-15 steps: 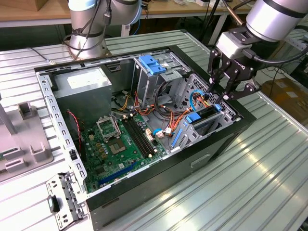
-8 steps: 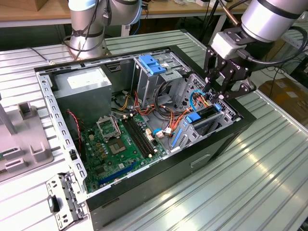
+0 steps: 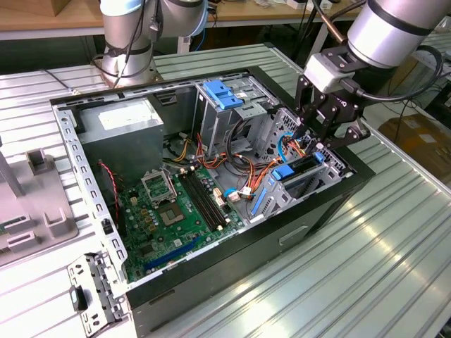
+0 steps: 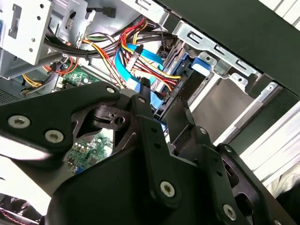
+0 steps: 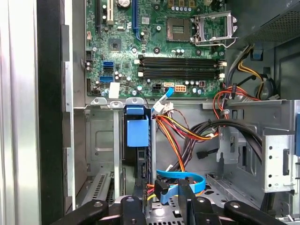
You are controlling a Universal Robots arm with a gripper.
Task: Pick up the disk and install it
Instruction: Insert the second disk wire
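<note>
The disk point(image 3: 304, 176) stands on edge in the drive cage at the front corner of the open computer case point(image 3: 211, 282), on the exterior view's right. Its dark edge point(image 5: 140, 164) runs down the slot under a blue plastic tab point(image 5: 137, 131). My gripper point(image 3: 320, 148) hangs right over the disk's outer end. In the first wrist view the gripper point(image 5: 159, 204) has its two black fingers apart, with a blue flat cable point(image 5: 180, 180) showing in the gap behind them. One finger point(image 5: 133, 206) lines up with the disk's edge. Nothing is clamped between the fingers.
A bundle of red, yellow and orange wires point(image 3: 246, 176) crosses beside the cage. The motherboard point(image 3: 165, 211) lies on the case floor, the grey power supply point(image 3: 120, 127) sits at the far corner, and a bare blue bracket point(image 3: 222, 94) tops the upper bay. A grey fixture point(image 3: 35, 190) stands outside the case.
</note>
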